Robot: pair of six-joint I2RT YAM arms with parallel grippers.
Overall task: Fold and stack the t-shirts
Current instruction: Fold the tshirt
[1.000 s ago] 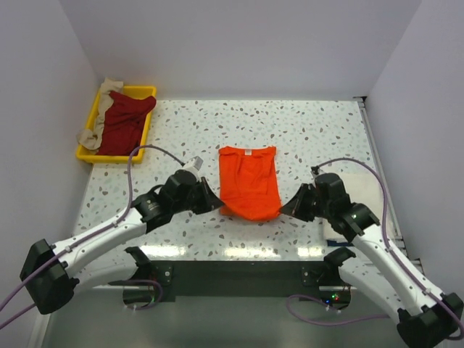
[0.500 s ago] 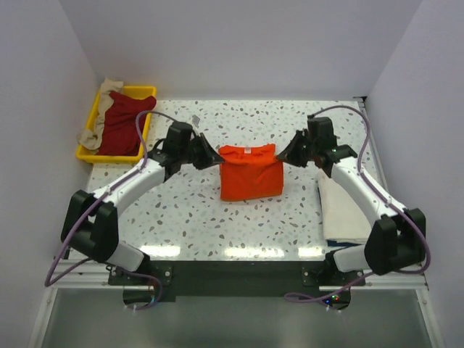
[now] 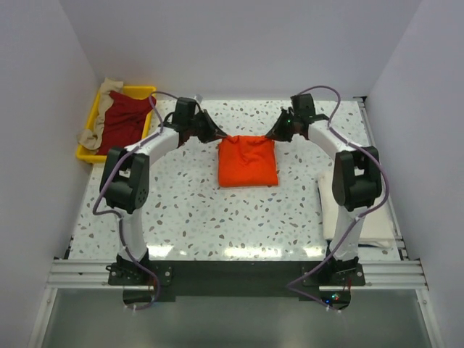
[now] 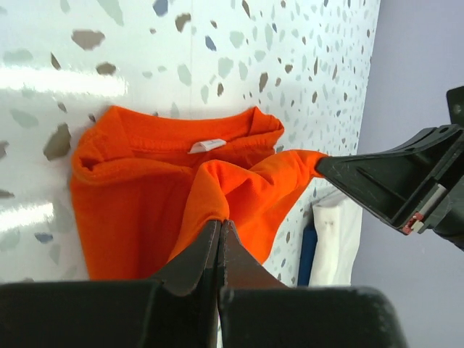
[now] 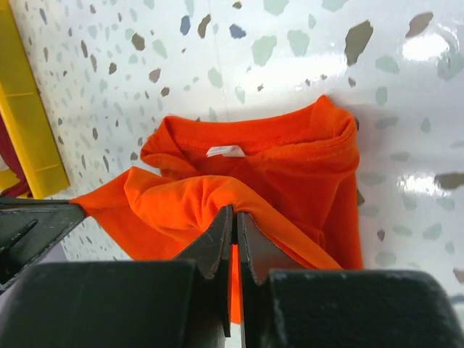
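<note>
A bright orange t-shirt [image 3: 247,161] lies folded in half mid-table, its white tag [image 4: 207,145] near the collar. My left gripper [image 3: 215,136] is shut on the shirt's far left corner, and the left wrist view shows orange cloth [image 4: 239,188] pinched at my fingertips. My right gripper [image 3: 275,135] is shut on the far right corner, cloth [image 5: 181,199] bunched between its tips. A dark red t-shirt [image 3: 123,122] and a beige one [image 3: 98,116] lie in the yellow tray [image 3: 141,147]. A cream-white folded t-shirt [image 3: 373,217] lies at the right edge.
The yellow tray stands at the back left corner by the wall. Both arms stretch far out over the speckled table [image 3: 188,210]. The back wall runs close behind the grippers. A blue item [image 4: 307,255] peeks beside the white cloth.
Both grippers have carried the shirt's near hem away from the bases to its collar edge, folding the orange t-shirt in half. The arms have stretched out farther.
</note>
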